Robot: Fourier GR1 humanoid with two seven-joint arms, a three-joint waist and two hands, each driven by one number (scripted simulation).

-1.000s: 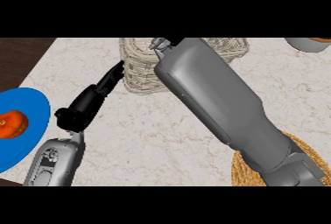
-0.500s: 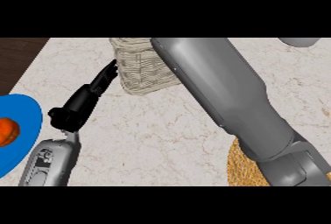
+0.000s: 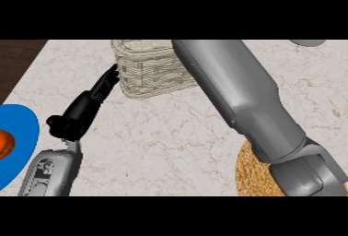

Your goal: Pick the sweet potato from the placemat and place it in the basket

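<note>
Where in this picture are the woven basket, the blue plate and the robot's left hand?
basket [image 3: 153, 69], head view, on its woven front wall.
blue plate [image 3: 20, 138], head view, on its bare blue surface near the right rim.
left robot hand [image 3: 85, 108], head view, on the black back of the hand.

Even, bright light across the marble counter [image 3: 170, 133], with no glare.

Beside the basket [image 3: 153, 69], the right forearm [image 3: 238, 97] shows soft grey shading along its length; shadows under the basket are faint, and edges stay undistorted, nothing out of focus.
</note>
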